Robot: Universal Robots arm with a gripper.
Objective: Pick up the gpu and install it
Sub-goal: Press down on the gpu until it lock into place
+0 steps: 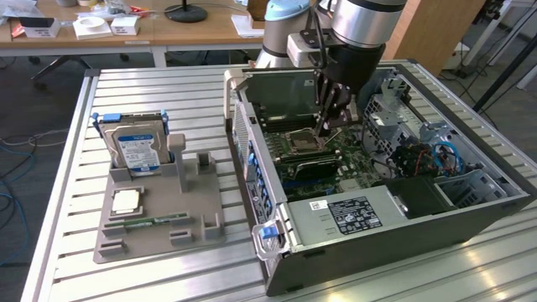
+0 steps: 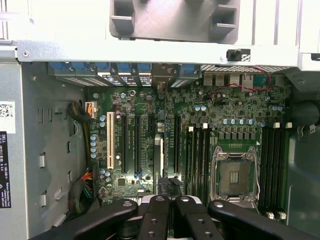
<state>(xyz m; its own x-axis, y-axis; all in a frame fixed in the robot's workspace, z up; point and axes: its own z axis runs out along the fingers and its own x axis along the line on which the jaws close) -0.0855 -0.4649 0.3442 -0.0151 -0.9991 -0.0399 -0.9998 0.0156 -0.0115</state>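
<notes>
On the exterior view's left, a silver hard drive with a blue label (image 1: 136,150) stands in a grey plastic holder (image 1: 143,251). To the right is the open black computer box (image 1: 394,251). The black metal gripper (image 1: 330,129) is inside it, its fingers pressed together. Just under them, the thin dark gpu card (image 2: 159,160) stands on its edge on the green board (image 2: 235,112).

The exterior view looks down at an angle from well back, taking in the slatted bench (image 1: 168,264) and the open computer case (image 1: 403,251) under the end effector (image 1: 331,126). The wrist view sits just above the end effector (image 2: 170,210), facing straight down, close over the motherboard (image 2: 150,115), which both views share.
</notes>
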